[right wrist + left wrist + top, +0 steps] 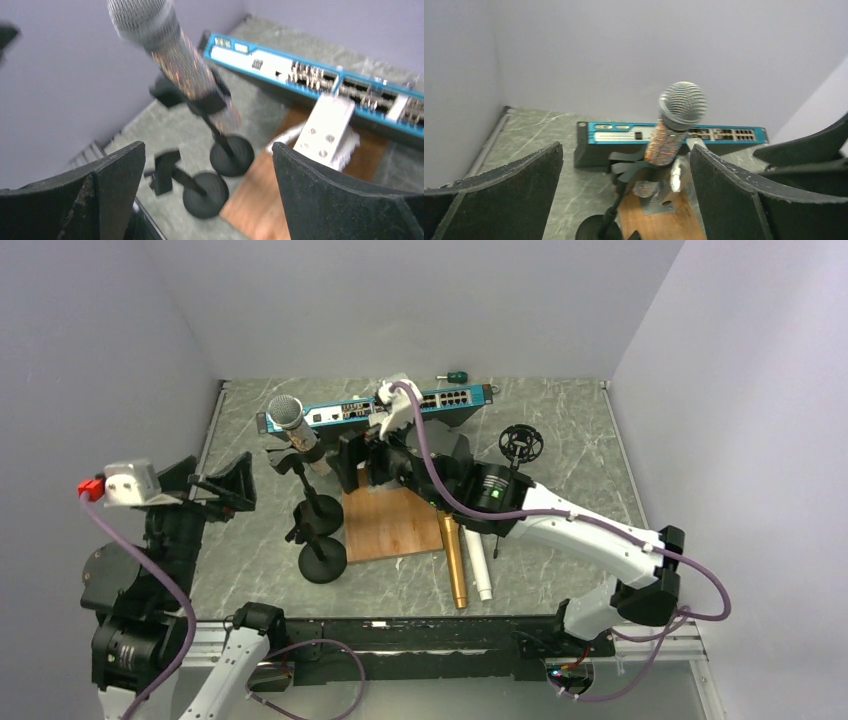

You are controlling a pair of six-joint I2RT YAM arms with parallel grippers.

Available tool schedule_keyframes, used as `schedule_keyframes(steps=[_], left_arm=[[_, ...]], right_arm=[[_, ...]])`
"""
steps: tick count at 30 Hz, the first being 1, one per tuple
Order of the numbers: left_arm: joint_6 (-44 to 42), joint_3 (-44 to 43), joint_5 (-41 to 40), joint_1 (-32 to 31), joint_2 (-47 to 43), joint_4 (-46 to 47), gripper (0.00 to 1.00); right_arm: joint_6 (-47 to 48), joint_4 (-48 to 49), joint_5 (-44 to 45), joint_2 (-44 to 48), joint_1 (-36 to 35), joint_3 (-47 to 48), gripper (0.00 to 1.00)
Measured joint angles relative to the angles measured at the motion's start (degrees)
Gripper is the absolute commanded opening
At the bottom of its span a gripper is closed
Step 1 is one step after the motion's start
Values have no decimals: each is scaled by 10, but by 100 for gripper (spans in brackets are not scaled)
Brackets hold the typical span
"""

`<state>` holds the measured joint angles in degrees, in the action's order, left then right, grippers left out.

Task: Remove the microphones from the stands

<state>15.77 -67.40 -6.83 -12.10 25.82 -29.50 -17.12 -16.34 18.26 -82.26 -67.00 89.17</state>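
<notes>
Tabletop [570, 430] near its far-left corner is holding the microphone [288, 416] in its stand [321, 509]; left gripper [245, 483] and right gripper [362, 462] are gaping wide, needing square alignment on the handle.

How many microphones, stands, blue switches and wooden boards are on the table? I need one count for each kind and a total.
Microphone: 1
Stands: 3, the stand holding it, the empty stand and the one with the black shock mount
Blue switch: 1
Wooden board: 1
Total: 6
</notes>
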Motion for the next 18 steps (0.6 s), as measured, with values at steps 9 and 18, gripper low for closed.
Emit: schedule_keyframes(steps=[9, 18], left_arm=[[15, 67, -120, -1, -68, -89, 99], [45, 149, -134, -5, -103, -163, 99]], right_arm=[[48, 48, 118, -141, -62, 180, 98], [115, 35, 205, -263, -90, 322, 98]])
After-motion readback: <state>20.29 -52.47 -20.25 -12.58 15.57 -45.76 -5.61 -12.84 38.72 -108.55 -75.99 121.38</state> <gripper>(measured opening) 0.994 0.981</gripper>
